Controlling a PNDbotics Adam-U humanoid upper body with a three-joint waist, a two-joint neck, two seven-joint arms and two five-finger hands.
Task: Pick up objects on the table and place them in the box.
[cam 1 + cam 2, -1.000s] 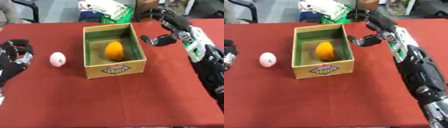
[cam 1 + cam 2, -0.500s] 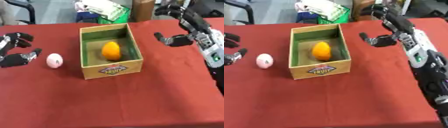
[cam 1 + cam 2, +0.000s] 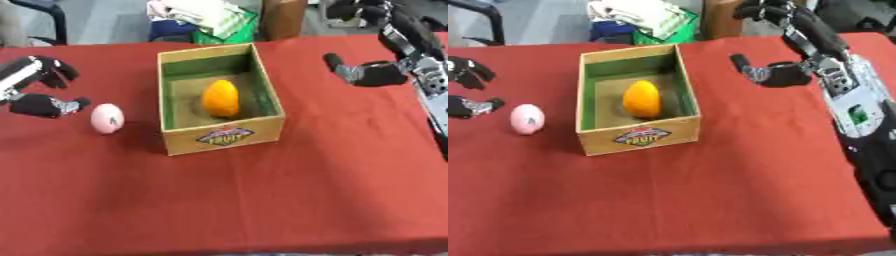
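Pink round ball (image 3: 107, 118), smooth, small dark mark on its side, lies on the desk (image 3: 262, 190) just left of the box (image 3: 220, 134), not touching it. Box is open-topped cardboard, rectangular, green inner walls, brown floor, diamond-shaped fruit label on the front wall. Inside it: one orange fruit (image 3: 220, 98), oval, smooth, standing on end near the middle of the floor. Nothing else visible in the box.

Left robot hand (image 3: 37, 89) just left of the pink ball, palm toward it, fingers spread wide with thumb low and fingers high; a small gap between thumb tip and ball, holding nothing. Right robot hand (image 3: 785, 44) up over the far right part of the desk, well apart from the box, fingers relaxed and wide, thumb sticking out toward the box, empty.

Desk covered in red cloth, flat, matte. Beyond the far edge: a green bin with white bags (image 3: 214, 20), a brown cardboard carton (image 3: 282, 18).
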